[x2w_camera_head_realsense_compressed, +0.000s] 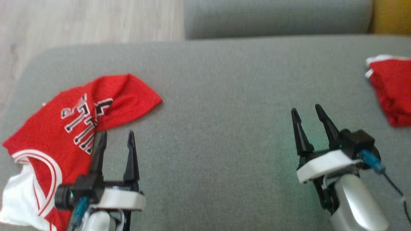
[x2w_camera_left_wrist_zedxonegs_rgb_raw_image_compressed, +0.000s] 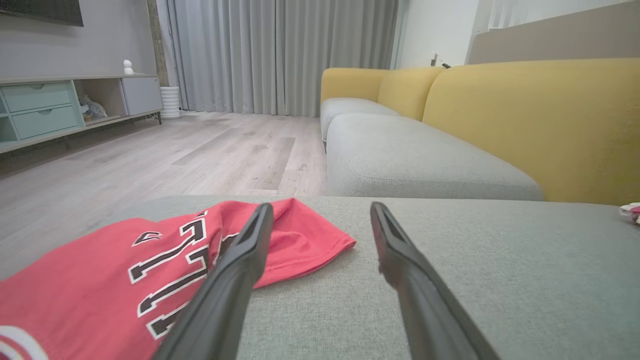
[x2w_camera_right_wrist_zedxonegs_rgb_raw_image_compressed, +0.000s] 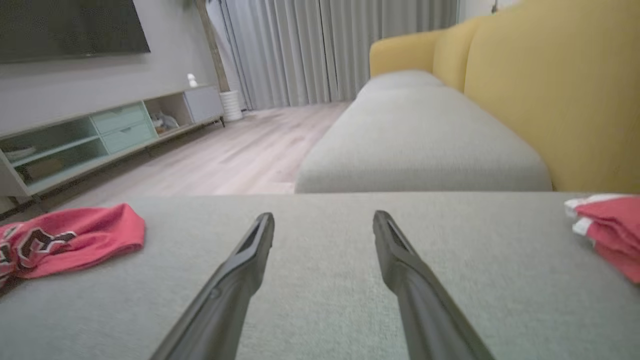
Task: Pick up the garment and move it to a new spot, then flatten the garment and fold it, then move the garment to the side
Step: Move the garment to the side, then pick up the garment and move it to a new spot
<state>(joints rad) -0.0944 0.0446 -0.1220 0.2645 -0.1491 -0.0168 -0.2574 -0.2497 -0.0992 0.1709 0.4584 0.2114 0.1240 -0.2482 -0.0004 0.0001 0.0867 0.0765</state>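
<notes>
The jersey (x2w_camera_head_realsense_compressed: 80, 122) lies rumpled just left of the left gripper (x2w_camera_head_realsense_compressed: 117, 136), whose jaws stand wide apart and hold nothing. Its left finger overlaps the cloth's edge, and the other hangs over bare cushion (x2w_camera_head_realsense_compressed: 224, 128). The right gripper (x2w_camera_head_realsense_compressed: 306, 110) is likewise spread and empty, with the jersey well off to its left. By the look of it, lifting, flattening, folding and setting aside all remain. The jersey is thin red knit with white trim and blocky outlined lettering, bunched into soft ridges (it should drape limply). A second red cloth (x2w_camera_head_realsense_compressed: 391, 93), apparently folded, sits well right of the right jaws. The cushion is a flat, coarse grey weave.
</notes>
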